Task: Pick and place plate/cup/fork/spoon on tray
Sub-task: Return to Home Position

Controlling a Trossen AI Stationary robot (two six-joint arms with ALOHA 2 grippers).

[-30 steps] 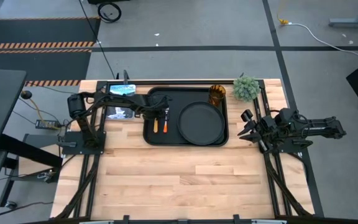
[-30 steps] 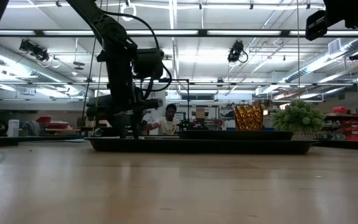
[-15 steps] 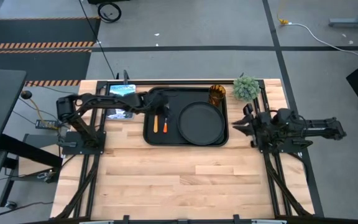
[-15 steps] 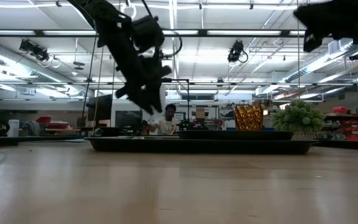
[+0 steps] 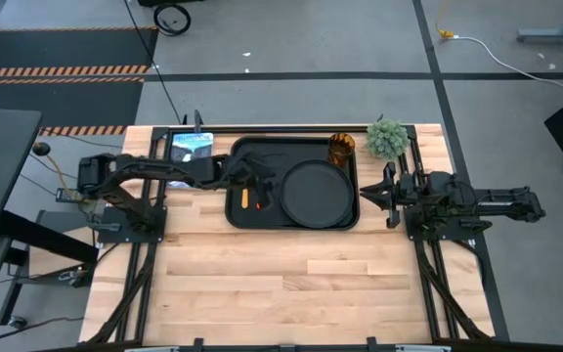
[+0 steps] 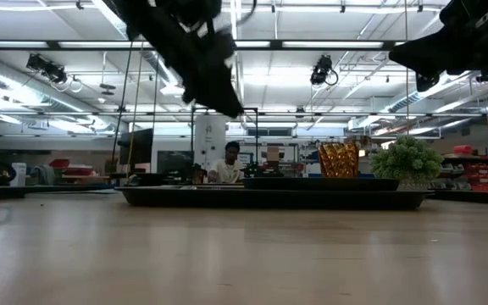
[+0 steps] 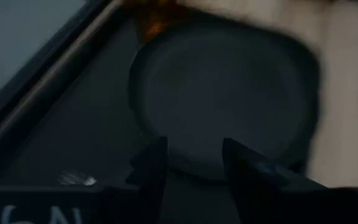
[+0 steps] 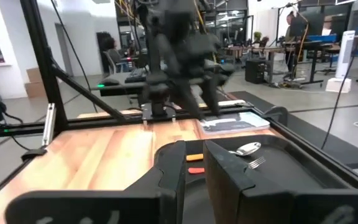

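Note:
The black tray lies at the table's far middle. On it are the round black plate on the right part, the amber cup upright in the far right corner, and the spoon and fork side by side on the left part, orange handles toward the near edge. My left gripper is open and empty, high over the tray between cutlery and plate. My right gripper is nearly shut and empty, beyond the tray's right edge, pointing at it.
A small green plant stands at the far right corner, beside the cup. A blue-white picture card lies at the far left, beside the tray. Bare wood fills the near half of the table. A person sits in the room behind.
My left gripper has risen from the tray's left part, where it stood pointing down by the cutlery, and swung up and toward the plate, tipping to a slant. My right gripper has turned to face the tray and come down a little.

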